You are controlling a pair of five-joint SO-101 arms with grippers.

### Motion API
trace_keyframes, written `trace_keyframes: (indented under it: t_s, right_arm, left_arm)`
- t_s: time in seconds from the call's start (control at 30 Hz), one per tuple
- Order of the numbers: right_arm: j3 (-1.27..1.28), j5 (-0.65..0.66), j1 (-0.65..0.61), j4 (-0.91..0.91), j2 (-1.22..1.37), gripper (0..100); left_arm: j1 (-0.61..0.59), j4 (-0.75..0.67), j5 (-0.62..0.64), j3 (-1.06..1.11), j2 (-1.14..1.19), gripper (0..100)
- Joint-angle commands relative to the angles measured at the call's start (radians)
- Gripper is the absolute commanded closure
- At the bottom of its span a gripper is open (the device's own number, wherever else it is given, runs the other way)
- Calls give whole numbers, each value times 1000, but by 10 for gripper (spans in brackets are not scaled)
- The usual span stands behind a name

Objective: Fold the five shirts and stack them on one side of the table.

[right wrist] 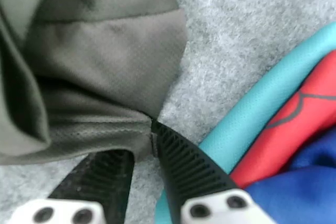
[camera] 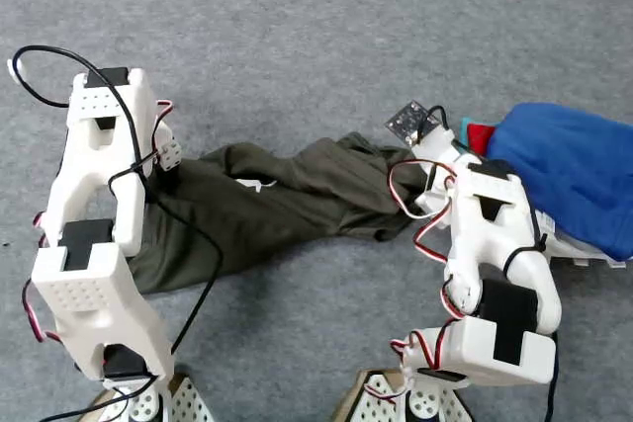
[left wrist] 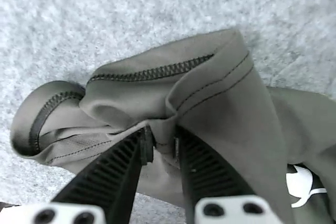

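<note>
the olive shirt [camera: 287, 200] lay crumpled across the middle of the grey table [camera: 297, 66], stretched between the two arms. the left gripper [left wrist: 163, 141] was still partly open around a hemmed fold at one end, and the right gripper [right wrist: 150, 136] pinched the cloth's edge at the other. just beside the right gripper sat a pile of shirts: blue shirt [camera: 574, 175] on top, red shirt [right wrist: 286, 121] and teal shirt [right wrist: 247, 109] edges under it.
</note>
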Motion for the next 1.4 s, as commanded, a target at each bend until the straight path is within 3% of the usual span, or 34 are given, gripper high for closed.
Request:
trace_keyframes:
  t_s: [0.0, 0.4, 0.67, 0.87, 1.07, 1.2, 1.37]
  right_arm:
    - [-41, -12, 21, 8, 1, 994]
    - [-41, -12, 21, 8, 1, 994]
    - [-41, -12, 21, 8, 1, 994]
    - [-41, -31, 36, 9, -27, 994]
    - [-97, -157, 25, 178, -371, 994]
    - [-252, -227, -24, 308, -657, 994]
    - [-452, -368, -31, 288, -845, 994]
  left_arm:
    - [-17, 9, 6, -2, -41, 915]
    - [-37, 35, -34, -12, -36, 921]
    - [-37, -23, -34, -15, -33, 983]
    - [-40, 9, -48, -155, -42, 983]
    - [-38, 218, -204, -555, -93, 983]
    - [-64, 216, -227, -710, -173, 983]
    - [-109, 216, -230, -815, -341, 982]
